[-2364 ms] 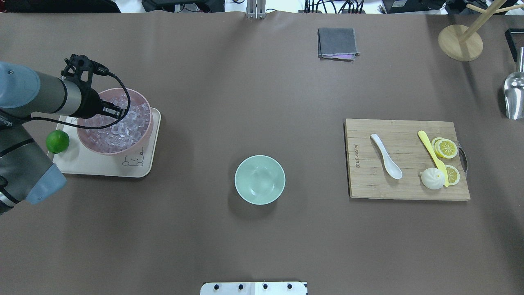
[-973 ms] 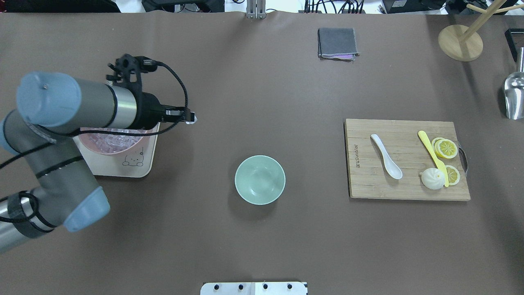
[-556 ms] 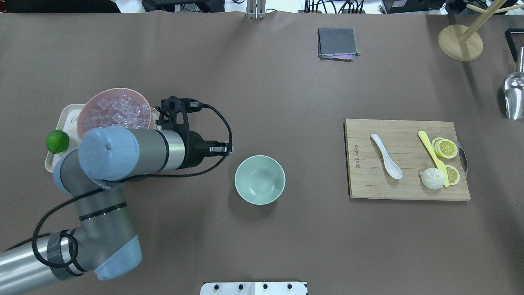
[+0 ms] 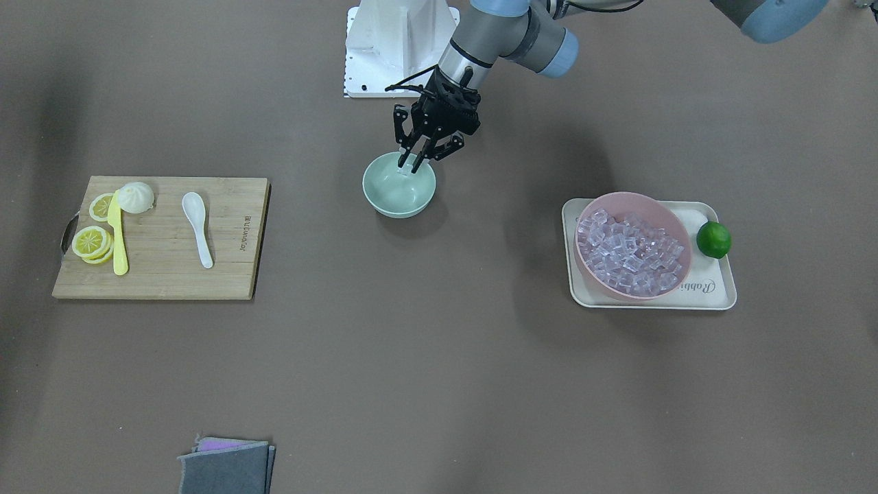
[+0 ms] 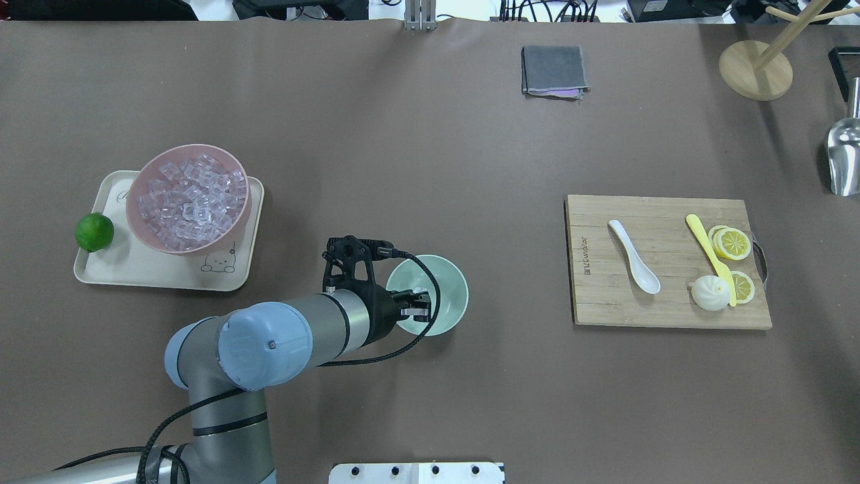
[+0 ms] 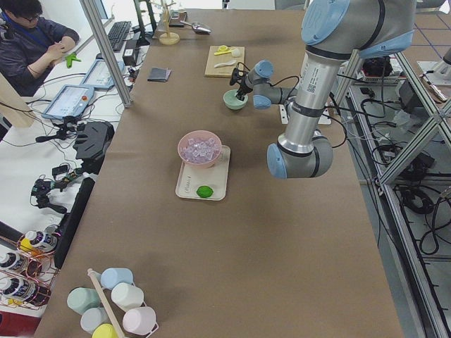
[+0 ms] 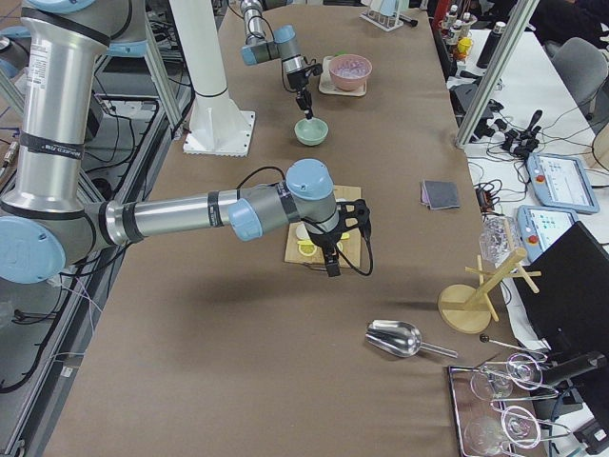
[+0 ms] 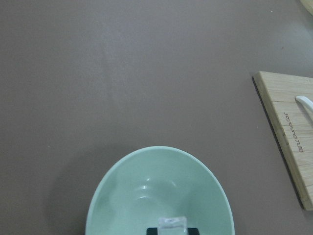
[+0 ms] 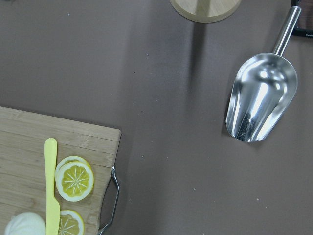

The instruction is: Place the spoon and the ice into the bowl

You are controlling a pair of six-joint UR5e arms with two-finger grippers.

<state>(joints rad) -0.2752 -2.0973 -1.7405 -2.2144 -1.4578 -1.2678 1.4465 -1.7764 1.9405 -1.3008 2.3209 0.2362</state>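
- Release comes next, by my reading: your left jaws are clamped on one cube (image 8: 172, 223) and hang inside the rim of the bowl (image 5: 449, 286), over its near slope rather than its middle.
- Nudge toward the centre, then lower a little before you part the jaws, so the cube falls short and does not skip off the smooth wall.
- Open only enough to free it. A slick cube may cling to one pad, so pause before you lift.
- Lift straight up afterwards and mind the cable (image 5: 430, 316) that loops out from the wrist. The bowl looks light and could be dragged or tipped.
- Nothing lies on the bowl's floor in the wrist view, so no ice is in it yet. The rest of the ice (image 5: 188, 202) is heaped in the pink bowl (image 5: 246, 208) on the tray (image 5: 134, 272), well apart from the bowl.
- The spoon (image 5: 633, 257) lies untouched on the board (image 5: 672, 309), well apart on the bowl's other side. The right arm (image 7: 181, 211) hangs above that board in the side view, and you cannot tell whether the right jaws are apart or together.
- Half a second ago the left jaws were just short of the rim on the tray side; now they are over the bowl. A second ago they were beside the tray, and earlier still down in the pink bowl. Bowl, spoon, board and tray sit where they did.
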